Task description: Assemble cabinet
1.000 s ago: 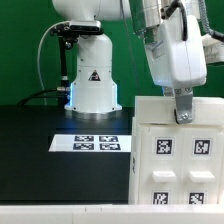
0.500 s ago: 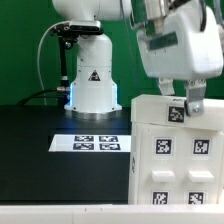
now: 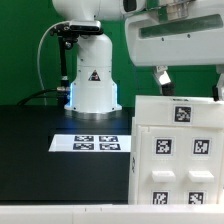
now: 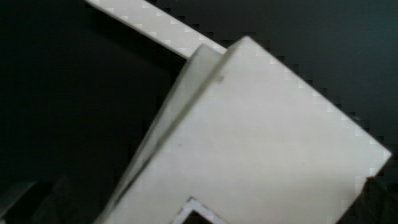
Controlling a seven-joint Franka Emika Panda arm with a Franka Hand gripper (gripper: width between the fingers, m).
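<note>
One white cabinet (image 3: 176,152) nearest, on the black table (image 3: 40,150) at the exterior view's right, tagged faces toward the camera; just above it, gripper (image 3: 190,84) spread wide, holding nothing; farther back, marker board (image 3: 92,143); behind, robot base (image 3: 92,80).

cabinet (image 3: 175,150) at exterior view's right of marker board (image 3: 91,143)

Lab: marker board (image 3: 99,143), green backdrop (image 3: 30,50)
</note>
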